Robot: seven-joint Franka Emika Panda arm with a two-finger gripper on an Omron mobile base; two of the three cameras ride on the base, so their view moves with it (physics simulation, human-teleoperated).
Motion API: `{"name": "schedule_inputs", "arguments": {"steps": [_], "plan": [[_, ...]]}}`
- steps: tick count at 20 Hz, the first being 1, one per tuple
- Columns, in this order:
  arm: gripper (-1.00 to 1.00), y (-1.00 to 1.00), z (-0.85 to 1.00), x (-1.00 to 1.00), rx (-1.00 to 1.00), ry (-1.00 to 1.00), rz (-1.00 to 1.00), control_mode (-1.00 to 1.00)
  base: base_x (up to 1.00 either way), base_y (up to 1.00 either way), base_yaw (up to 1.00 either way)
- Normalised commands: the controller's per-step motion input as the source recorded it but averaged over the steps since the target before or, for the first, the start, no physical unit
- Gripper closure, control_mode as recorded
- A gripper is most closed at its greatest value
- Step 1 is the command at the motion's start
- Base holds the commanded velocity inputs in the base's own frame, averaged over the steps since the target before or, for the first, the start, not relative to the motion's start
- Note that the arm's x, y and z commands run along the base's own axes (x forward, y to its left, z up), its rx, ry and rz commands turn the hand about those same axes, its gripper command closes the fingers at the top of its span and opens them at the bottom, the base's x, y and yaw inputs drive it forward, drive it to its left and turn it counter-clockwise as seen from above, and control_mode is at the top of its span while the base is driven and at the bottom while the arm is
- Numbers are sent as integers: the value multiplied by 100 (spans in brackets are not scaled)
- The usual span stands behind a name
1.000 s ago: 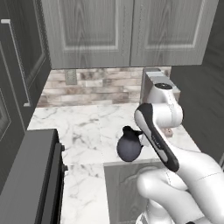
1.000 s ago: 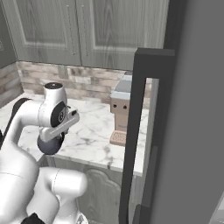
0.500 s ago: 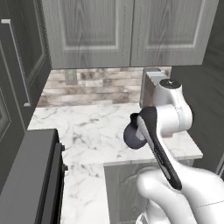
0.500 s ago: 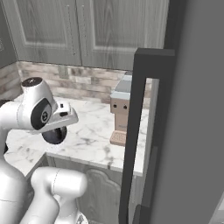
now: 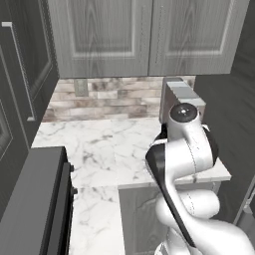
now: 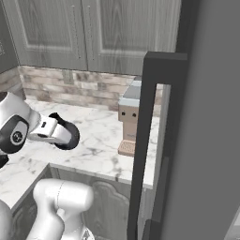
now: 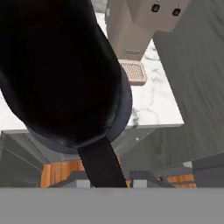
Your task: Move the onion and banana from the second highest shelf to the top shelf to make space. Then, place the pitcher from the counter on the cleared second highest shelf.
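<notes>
My gripper (image 6: 60,133) is shut on the pitcher (image 6: 68,135), a dark bulbous jug held in the air above the front of the white marble counter (image 6: 101,152). In the hand view the pitcher (image 7: 61,74) is a big black mass right in front of the camera, and a dark strip of it runs down between the fingertips of my gripper (image 7: 109,177). In the left base view my own arm hides the jug, above the counter (image 5: 99,144). The onion, the banana and both shelves are out of view.
A beige coffee machine (image 6: 131,119) stands on the counter's right end against the brick splashback (image 5: 109,97). The open fridge door's dark frame (image 6: 145,140) rises right of it. Grey wall cabinets (image 5: 144,35) hang above. A dark stove (image 5: 30,204) sits at lower left.
The arm has swung to the right with the pitcher in its grip, carrying the jug over the counter toward the coffee machine. The base views have not shifted.
</notes>
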Motion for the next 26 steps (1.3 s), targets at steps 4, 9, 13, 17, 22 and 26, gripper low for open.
{"name": "schedule_inputs", "arguments": {"steps": [4,9,13,17,22,26], "plan": [[100,0,34,-32,3,-3,-43,-100,0,0,0],[100,-10,52,-13,8,0,-9,-100,0,0,0],[100,-9,24,-15,1,0,3,-100,0,0,0],[100,-1,0,-31,0,0,9,-100,0,0,0],[100,-8,-1,-27,0,-8,11,-100,0,0,0],[100,-15,-1,-10,1,-11,14,-100,0,0,0]]}}
